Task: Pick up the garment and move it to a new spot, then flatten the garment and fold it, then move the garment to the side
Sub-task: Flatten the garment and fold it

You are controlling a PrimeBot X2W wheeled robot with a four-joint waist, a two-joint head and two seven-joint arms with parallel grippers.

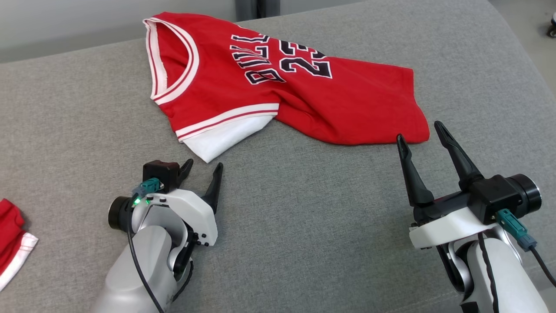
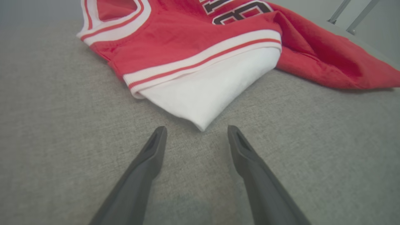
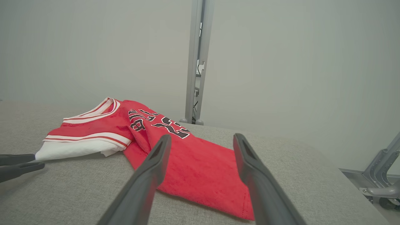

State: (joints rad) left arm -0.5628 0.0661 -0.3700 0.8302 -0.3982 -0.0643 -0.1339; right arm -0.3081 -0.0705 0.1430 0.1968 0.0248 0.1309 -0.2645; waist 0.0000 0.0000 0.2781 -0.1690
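Note:
The garment (image 1: 269, 87) is a red basketball jersey with white trim and black lettering, lying rumpled and partly folded over on the grey padded surface (image 1: 304, 217). A white inner flap (image 2: 206, 93) sticks out toward me. My left gripper (image 1: 204, 167) stands open just short of that white corner, its tips (image 2: 197, 131) apart with nothing between them. My right gripper (image 1: 419, 130) is open too, held above the jersey's near right hem (image 3: 203, 175), fingers spread and empty. In the right wrist view the left gripper's fingers (image 3: 18, 167) show at the far left.
Another red and white piece of cloth (image 1: 11, 243) lies at the left edge of the surface. A grey metal post (image 3: 197, 62) stands behind the far edge against a pale wall. The surface drops off at the right (image 3: 350, 175).

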